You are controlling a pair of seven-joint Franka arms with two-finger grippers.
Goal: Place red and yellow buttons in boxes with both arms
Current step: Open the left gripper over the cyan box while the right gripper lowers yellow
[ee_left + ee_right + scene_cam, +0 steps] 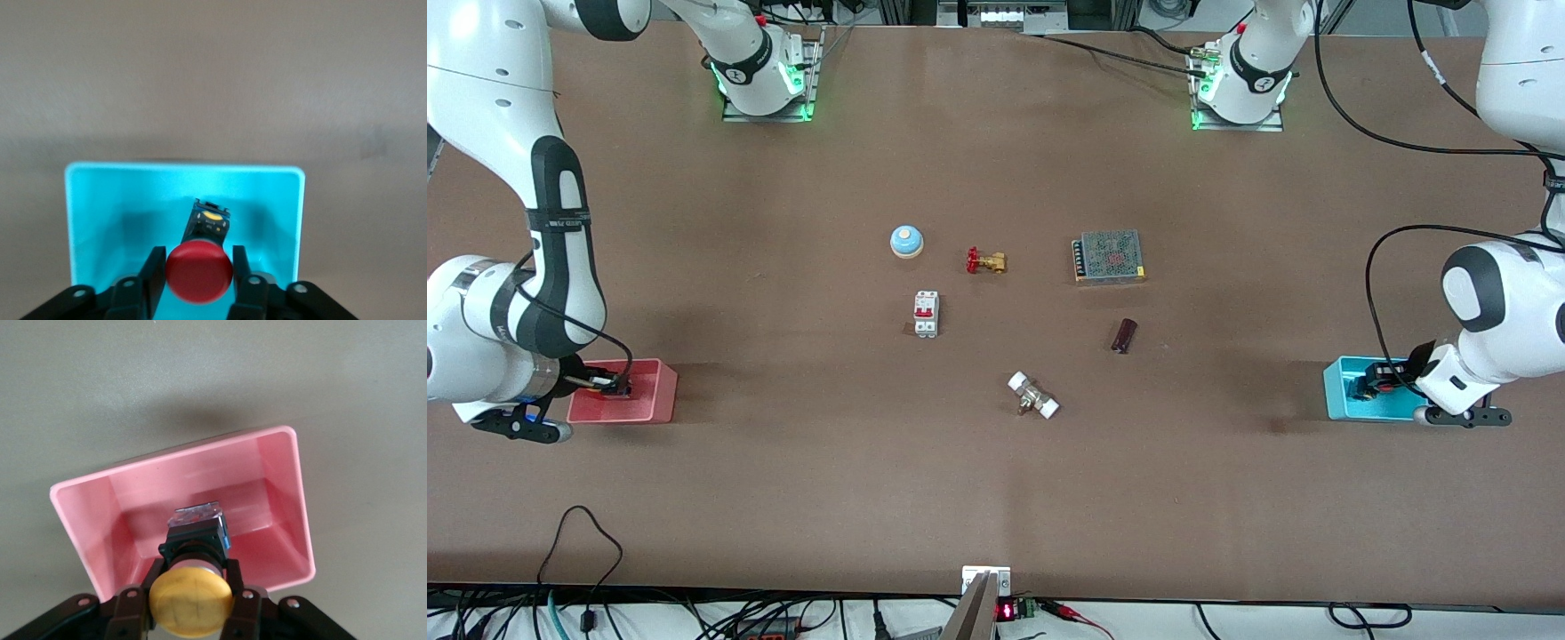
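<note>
Front view: left claw point(1383, 378) lets go of red button point(199, 271) over cyan box point(1343, 396), right claw point(609, 384) grips yellow button point(191, 601) over pink box point(654, 400).

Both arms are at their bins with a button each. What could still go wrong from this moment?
The left gripper is letting go of the red button nearly upright over the cyan box; it may still land on its side. The right gripper holds the yellow button close to the pink box wall nearest the wrist, so a slight drift could catch the rim or nudge the light box.
</note>
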